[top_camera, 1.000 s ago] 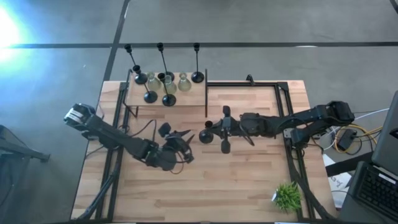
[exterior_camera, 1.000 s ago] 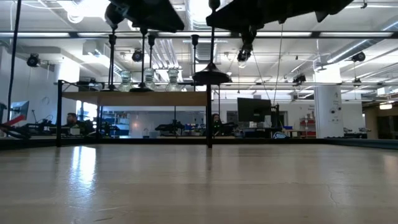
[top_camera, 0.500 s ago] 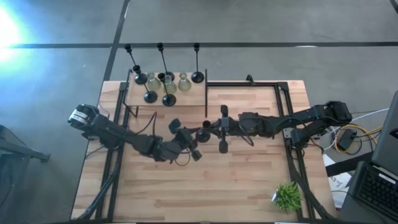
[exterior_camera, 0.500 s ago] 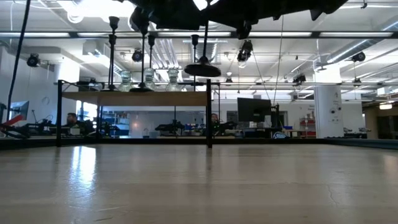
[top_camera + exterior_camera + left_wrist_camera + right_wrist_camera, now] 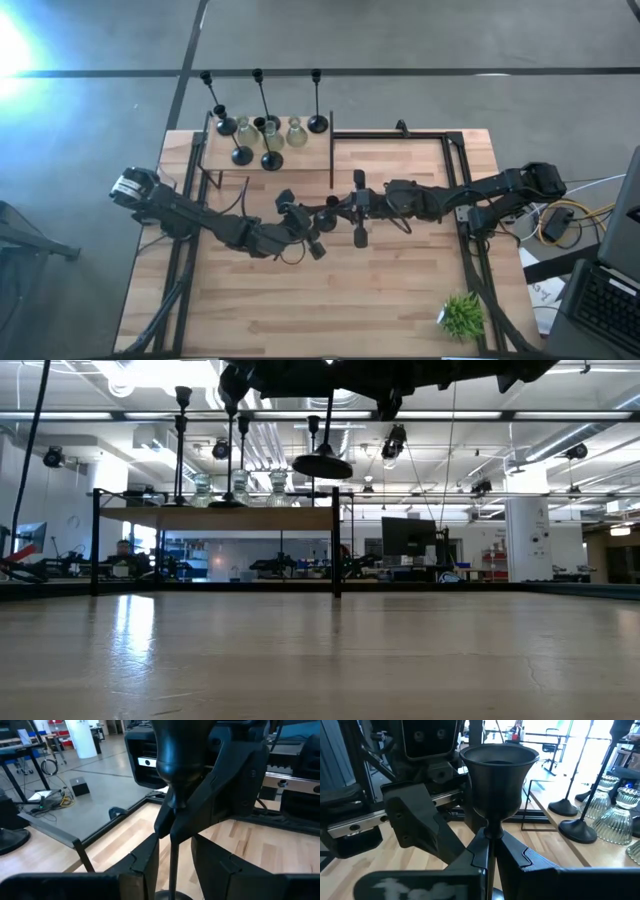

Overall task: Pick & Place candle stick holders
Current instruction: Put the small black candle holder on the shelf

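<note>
A black candle stick holder [image 5: 328, 214] with a round base [image 5: 322, 465] and a thin stem hangs upright high above the table's middle. My right gripper [image 5: 342, 211] comes in from the right and is shut on it [image 5: 492, 852]. My left gripper [image 5: 306, 222] comes in from the left and is open. Its two fingers [image 5: 150, 865] stand on either side of the stem [image 5: 173, 860] below the cup [image 5: 180, 755], with a gap on each side. Other black holders and pale-green glass ones [image 5: 270, 135] stand on a raised shelf at the far left. My right gripper pinches the holder's thin stem [image 5: 493, 837] between its two fingers, just below the cup [image 5: 499, 775]. The fingers come level from the table's right side and lie across the stem. The holder stays upright, its base hanging clear of the table.
The raised wooden shelf [image 5: 310, 155] stands at the table's far left on black posts [image 5: 336, 540]. A black frame [image 5: 455, 150] runs round the table's right half. A small green potted plant [image 5: 461, 315] sits near the front right corner.
My left gripper has gone up and toward the table's right edge, and its open fingers now stand around the holder's stem. My right gripper has carried the holder a little higher and toward the left; the holder stays upright.
</note>
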### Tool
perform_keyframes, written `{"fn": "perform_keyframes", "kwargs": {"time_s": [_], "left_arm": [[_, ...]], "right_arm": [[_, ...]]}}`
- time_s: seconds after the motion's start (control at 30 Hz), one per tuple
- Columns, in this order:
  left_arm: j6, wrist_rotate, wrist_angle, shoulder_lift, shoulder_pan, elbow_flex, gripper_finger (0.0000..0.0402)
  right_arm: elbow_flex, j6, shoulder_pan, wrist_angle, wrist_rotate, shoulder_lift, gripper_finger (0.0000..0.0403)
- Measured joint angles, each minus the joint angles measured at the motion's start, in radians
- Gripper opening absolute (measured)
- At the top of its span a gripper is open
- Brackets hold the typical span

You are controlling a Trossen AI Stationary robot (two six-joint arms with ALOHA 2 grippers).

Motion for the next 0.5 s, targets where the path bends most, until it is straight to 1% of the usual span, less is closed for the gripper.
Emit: {"fn": "perform_keyframes", "kwargs": {"time_s": [0.2,0.27,0.3,0.37,0.4,0.5], "left_arm": [[0.012,0.025,0.005,0.000,0.011,0.000,0.0112],[0.021,0.030,0.008,0.000,0.017,0.000,0.0093],[0.031,0.032,0.009,0.000,0.019,0.000,0.0076],[0.053,0.040,0.011,0.000,0.022,0.000,0.0028],[0.056,0.041,0.010,0.000,0.023,0.000,0.0019],[0.061,0.045,0.005,-0.001,0.024,0.000,0.0017]], "right_arm": [[0.000,-0.008,0.000,0.007,-0.008,0.000,0.0011],[0.000,-0.008,-0.001,0.018,-0.030,0.000,0.0011],[0.000,-0.010,-0.001,0.022,-0.038,0.000,0.0011],[0.000,-0.020,-0.001,0.025,-0.039,0.000,0.0011],[0.000,-0.022,-0.001,0.025,-0.039,0.000,0.0011],[0.000,-0.008,-0.001,0.023,-0.037,-0.002,0.0018]]}}
